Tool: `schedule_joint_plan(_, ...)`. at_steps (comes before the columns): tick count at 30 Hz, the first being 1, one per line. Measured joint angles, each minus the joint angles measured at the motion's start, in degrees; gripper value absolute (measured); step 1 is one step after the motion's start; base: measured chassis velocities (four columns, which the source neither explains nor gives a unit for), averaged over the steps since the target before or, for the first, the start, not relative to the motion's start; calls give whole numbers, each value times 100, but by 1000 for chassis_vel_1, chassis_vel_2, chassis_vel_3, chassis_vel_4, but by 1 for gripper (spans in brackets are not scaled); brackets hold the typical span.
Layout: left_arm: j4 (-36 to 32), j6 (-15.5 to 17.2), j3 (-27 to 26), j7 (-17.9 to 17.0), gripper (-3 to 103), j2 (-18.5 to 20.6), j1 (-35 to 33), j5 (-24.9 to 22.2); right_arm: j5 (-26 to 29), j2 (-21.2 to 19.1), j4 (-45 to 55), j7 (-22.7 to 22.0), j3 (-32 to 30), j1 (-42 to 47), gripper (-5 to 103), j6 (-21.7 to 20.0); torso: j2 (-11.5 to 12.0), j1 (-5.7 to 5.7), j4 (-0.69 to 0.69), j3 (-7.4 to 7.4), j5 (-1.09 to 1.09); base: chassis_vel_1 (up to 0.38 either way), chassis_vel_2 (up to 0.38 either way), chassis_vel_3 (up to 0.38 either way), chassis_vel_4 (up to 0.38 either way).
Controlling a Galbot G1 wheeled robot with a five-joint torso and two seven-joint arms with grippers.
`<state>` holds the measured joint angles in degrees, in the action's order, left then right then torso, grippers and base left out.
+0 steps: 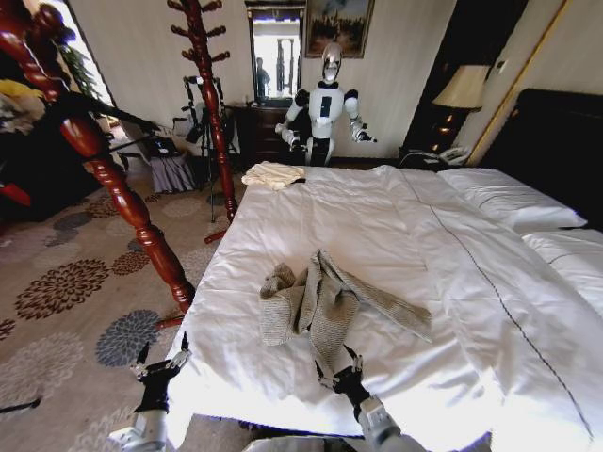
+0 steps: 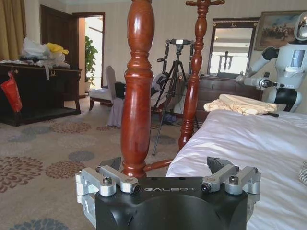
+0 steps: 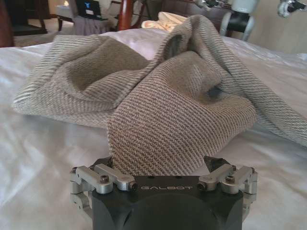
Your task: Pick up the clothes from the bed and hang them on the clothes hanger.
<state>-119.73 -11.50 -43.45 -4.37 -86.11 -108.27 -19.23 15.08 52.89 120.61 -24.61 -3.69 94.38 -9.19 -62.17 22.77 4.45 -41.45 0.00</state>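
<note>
The clothes (image 1: 320, 303), a grey-beige knit cardigan, lie crumpled on the near part of the bed (image 1: 405, 226). My right gripper (image 1: 337, 370) is at the cardigan's near hem. In the right wrist view it (image 3: 162, 165) is open, and the knit cloth (image 3: 163, 110) runs down between its fingers. My left gripper (image 1: 160, 363) hangs over the carpet beside the bed's left edge. It (image 2: 165, 165) is open and holds nothing, with a coat stand's post right behind it. A slim black piece (image 1: 113, 115), seemingly the clothes hanger, juts from the near stand.
Two reddish-brown coat stands rise left of the bed, one near (image 1: 122, 202) and one farther back (image 1: 212, 104). A cream-yellow folded cloth (image 1: 273, 174) lies at the bed's far corner. Another white robot (image 1: 326, 104) stands beyond it. Pillows (image 1: 509, 200) lie at the right.
</note>
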Motion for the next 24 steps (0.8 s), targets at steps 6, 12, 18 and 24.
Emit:
schedule_joint_plan(6, 42, 16, 29, -15, 100, -1, 30, -14, 114, -46, 284, -74, -242, 93, 86, 220, 0, 0, 2, 0, -1, 0, 0, 0, 0)
schedule_joint_plan(12, 62, 19, 81, -15, 100, -29, 48, 56, 133, -61, 491, -116, -452, 154, 64, 469, 0, 0, 2, 0, 0, 0, 0, 0, 0)
schedule_joint_plan(18, 78, 2, 69, -15, 100, -19, 34, 58, 308, -75, 485, -160, -631, 106, 47, 565, 0, 0, 2, 0, 0, 0, 0, 0, 0)
schedule_joint_plan(24, 64, -13, 64, -15, 100, -6, 15, 52, 996, -76, 468, -218, -946, 19, 27, 678, 0, 0, 2, 0, 0, 0, 0, 0, 0)
